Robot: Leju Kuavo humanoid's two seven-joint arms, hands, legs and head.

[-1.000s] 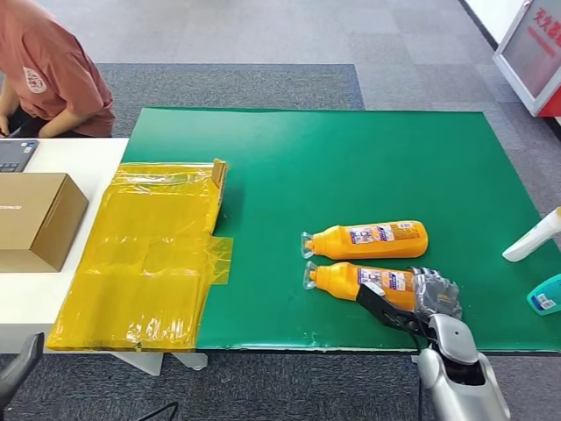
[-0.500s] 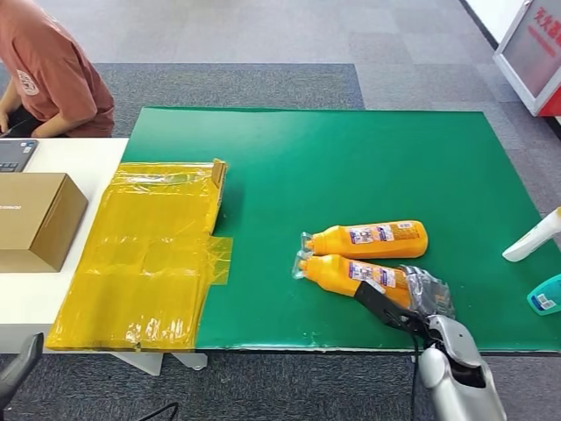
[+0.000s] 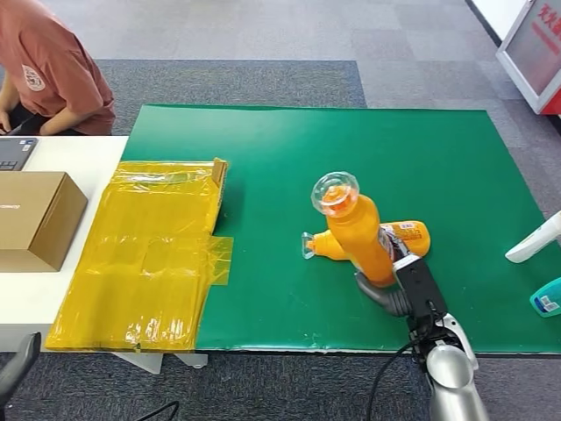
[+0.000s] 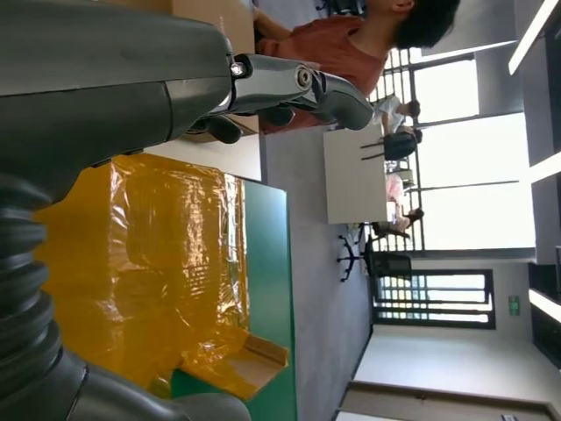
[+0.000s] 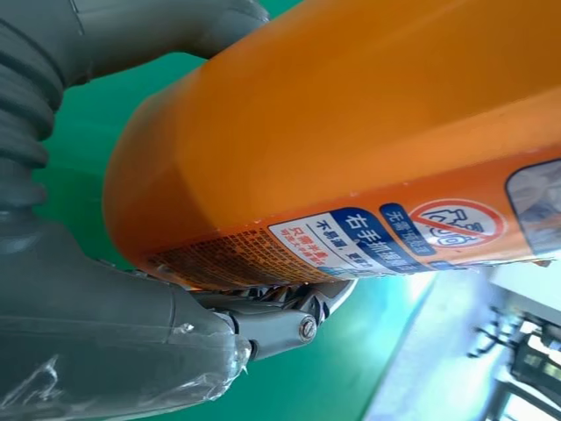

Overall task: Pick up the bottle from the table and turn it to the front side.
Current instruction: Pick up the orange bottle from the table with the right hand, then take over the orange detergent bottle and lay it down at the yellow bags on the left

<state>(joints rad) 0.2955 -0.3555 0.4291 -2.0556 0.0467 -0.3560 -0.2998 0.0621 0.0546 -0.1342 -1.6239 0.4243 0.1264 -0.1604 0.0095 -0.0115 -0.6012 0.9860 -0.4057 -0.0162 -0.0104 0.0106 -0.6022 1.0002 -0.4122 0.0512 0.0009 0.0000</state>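
Lifted bottle, gripped by right hand

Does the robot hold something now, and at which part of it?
Yes. The right hand grips the raised orange plastic bottle by its lower body near the base, cap end up. The left hand holds nothing.

**Left hand over yellow plastic**

The left hand reaches in with its fingers spread and nothing in them. Beyond it lies crinkled yellow plastic sheet, partly on the green mat. A person in a rust-red shirt sits by a cardboard box. Bright windows line the far wall.
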